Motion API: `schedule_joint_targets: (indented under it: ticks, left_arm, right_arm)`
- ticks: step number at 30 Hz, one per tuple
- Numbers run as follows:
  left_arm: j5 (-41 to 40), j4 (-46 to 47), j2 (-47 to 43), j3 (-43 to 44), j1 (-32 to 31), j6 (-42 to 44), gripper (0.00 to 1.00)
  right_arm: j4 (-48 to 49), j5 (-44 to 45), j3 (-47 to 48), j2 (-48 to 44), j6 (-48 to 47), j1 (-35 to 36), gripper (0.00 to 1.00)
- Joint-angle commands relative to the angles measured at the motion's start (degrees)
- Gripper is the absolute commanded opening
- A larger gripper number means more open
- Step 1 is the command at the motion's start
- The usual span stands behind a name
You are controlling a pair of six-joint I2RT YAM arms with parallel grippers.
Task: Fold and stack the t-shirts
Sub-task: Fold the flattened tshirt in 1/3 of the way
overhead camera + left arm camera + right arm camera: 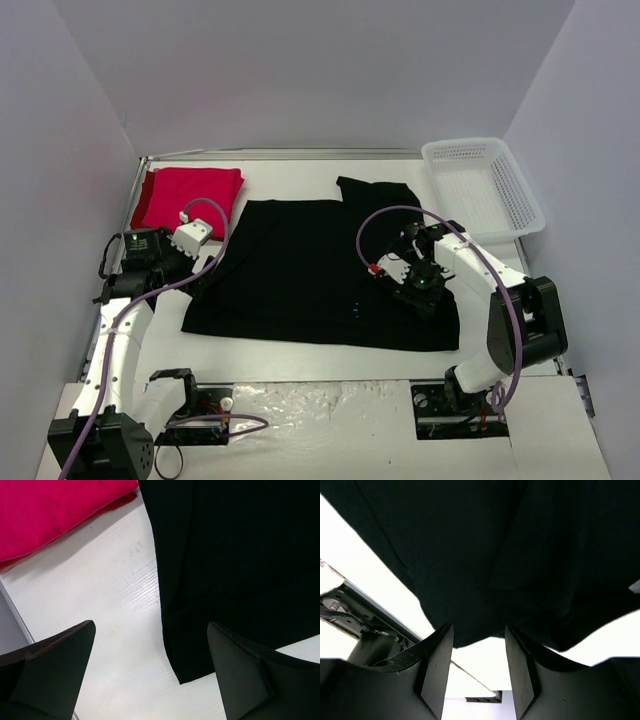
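Note:
The black t-shirt (pixel 300 270) lies spread flat in the middle of the table, with a tiny blue mark (pixel 357 310) near its front hem. The red t-shirt (pixel 190 195) rests folded at the back left. My left gripper (pixel 203 272) hovers at the black shirt's left edge. In the left wrist view this gripper (pixel 150 625) stands wide open over the table, a corner of the black t-shirt (pixel 240 555) lying between the fingers and the red t-shirt (pixel 50 510) beyond. My right gripper (pixel 420 290) is over the shirt's right part. Its jaws (pixel 479 627) are partly open, the black t-shirt's (pixel 485 545) edge at the tips.
A white mesh basket (pixel 520 195) sits at the back right corner. White walls close the table on the left, back and right. Both arm bases and purple cables occupy the near edge.

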Motion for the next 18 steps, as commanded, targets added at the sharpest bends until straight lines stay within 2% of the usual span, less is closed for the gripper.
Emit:
schedule_joint_targets:
  ticks: [1,18]
  left_arm:
    - [1.0,0.8,-0.5,-0.1,0.4,-0.6,0.94]
    - [1.8,0.8,-0.4,-0.3,0.4,-0.5,0.94]
  right_arm:
    - [-0.7,0.7,1.4,1.9,0.7,0.4,0.42]
    - [3.1,1.5,3.2,10.2,2.1,0.4,0.41]
